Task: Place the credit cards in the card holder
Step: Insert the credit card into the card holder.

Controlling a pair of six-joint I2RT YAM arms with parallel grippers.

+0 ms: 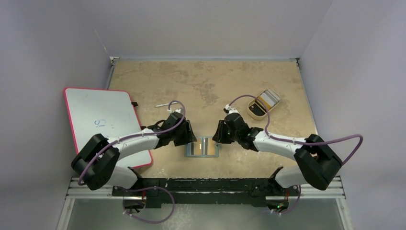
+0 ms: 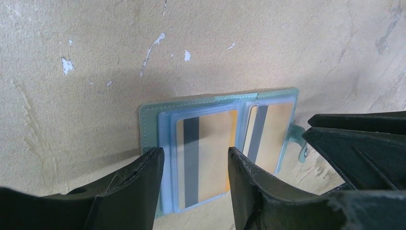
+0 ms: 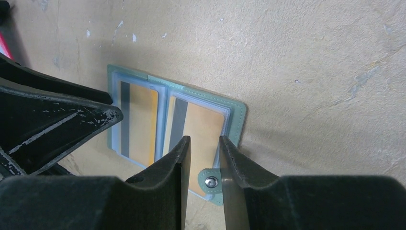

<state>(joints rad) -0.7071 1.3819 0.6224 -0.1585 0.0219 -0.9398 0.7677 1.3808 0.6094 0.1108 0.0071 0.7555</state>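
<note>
The card holder (image 1: pixel 202 148) lies open flat on the table between my two grippers. Each of its clear pale blue pockets shows a yellow-orange credit card with a grey stripe (image 2: pixel 210 143) (image 2: pixel 275 129). My left gripper (image 2: pixel 196 160) hovers open over the left pocket with nothing between its fingers. The right gripper (image 3: pixel 203 143) stands over the card holder's (image 3: pixel 241 113) right edge, jaws a little apart and gripping nothing. The snap button tab (image 3: pixel 210 182) shows in the gap below them. Further credit cards, one black (image 1: pixel 257 110), rest in the tan tray.
The tan rounded tray (image 1: pixel 250 113) stands at the back right with a striped card (image 1: pixel 269 98) leaning on its rim. A white board with a red rim (image 1: pixel 103 120) lies at the left beside my left arm. A small white stick (image 1: pixel 162 105) lies behind the left gripper.
</note>
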